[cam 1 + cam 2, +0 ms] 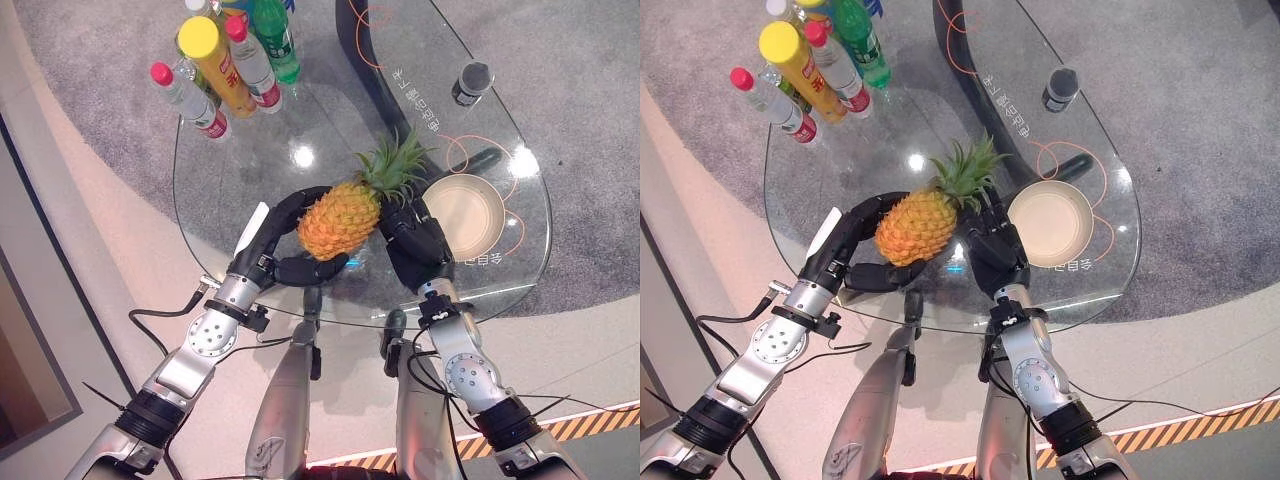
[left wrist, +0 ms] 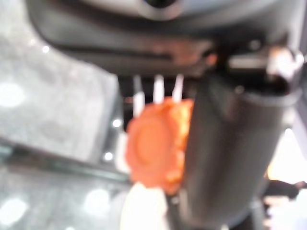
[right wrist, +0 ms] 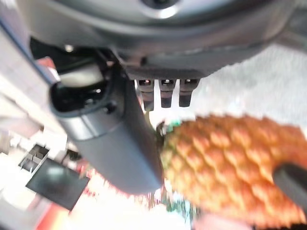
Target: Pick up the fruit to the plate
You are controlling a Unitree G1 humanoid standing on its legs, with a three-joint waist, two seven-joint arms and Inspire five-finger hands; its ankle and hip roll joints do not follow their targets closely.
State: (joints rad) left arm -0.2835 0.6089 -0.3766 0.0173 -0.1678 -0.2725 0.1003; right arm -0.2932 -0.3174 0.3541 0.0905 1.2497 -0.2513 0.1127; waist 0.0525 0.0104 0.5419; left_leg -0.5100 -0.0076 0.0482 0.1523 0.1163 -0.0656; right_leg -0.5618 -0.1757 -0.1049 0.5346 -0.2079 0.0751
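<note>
Orange pineapple (image 1: 340, 220) is up between both hands near the glass bench's (image 1: 250, 150) front edge, left hand (image 1: 275, 245) curled round its base, right hand (image 1: 418, 245) cupped against the crown end. Cream plate (image 1: 470, 215) sits just beside it toward the right edge; bottles (image 1: 225, 65) crowd the far-left edge.

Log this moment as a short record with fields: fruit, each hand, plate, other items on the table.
fruit: pineapple, orange body, green crown pointing toward the plate, between both hands over the glass table
left hand: left hand curled round the pineapple's base end
right hand: right hand against the crown end, fingers open, not yet gripping the fruit
plate: cream plate to the right of the pineapple, nothing on it
other items: cluster of bottles at the far left; a dark cup at the far right
</note>
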